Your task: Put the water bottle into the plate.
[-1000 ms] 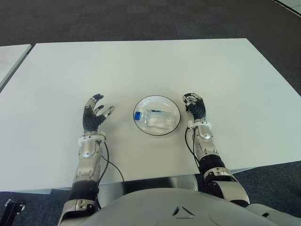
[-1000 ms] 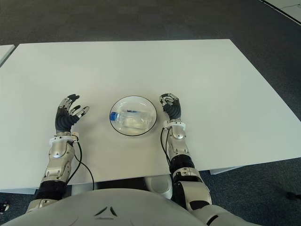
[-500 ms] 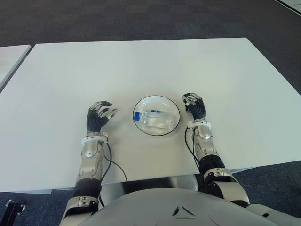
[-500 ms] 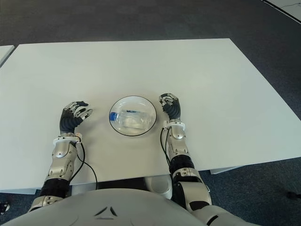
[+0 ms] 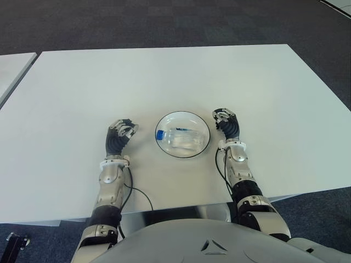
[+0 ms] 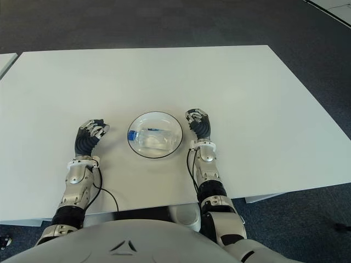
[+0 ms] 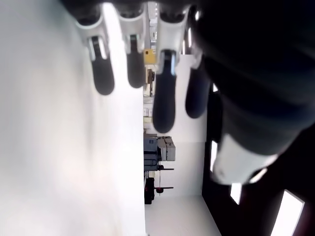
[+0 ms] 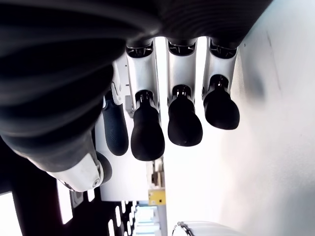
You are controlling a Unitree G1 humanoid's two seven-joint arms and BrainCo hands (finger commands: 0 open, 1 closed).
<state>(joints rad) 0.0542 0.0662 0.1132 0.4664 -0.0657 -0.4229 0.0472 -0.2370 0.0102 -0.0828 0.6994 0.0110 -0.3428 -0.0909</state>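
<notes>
Water bottle (image 5: 181,137): on its side inside the plate (image 5: 201,125), blue cap toward the left rim, clear body across the middle.
Plate: on the white tabletop (image 5: 164,76), near the front edge, between the two hands.
Left hand (image 5: 119,136): just left of the plate, apart from it, fingers curled in, holding nothing.
Right hand (image 5: 226,123): just beside the plate's right rim, fingers curled, empty; contact with the rim not discernible.
Task state: judged done, bottle already in place.
Risk, right side: knuckles close to the rim; any sideways sweep on withdrawal likely to nudge the plate and set the round bottle rolling.
Risk, bottle: shallow dish, smooth cylinder; a jolt could roll it over the rim onto the tabletop.
Risk, left side: cable (image 5: 134,192) trailing by the left forearm near the front edge; possible snag.
</notes>
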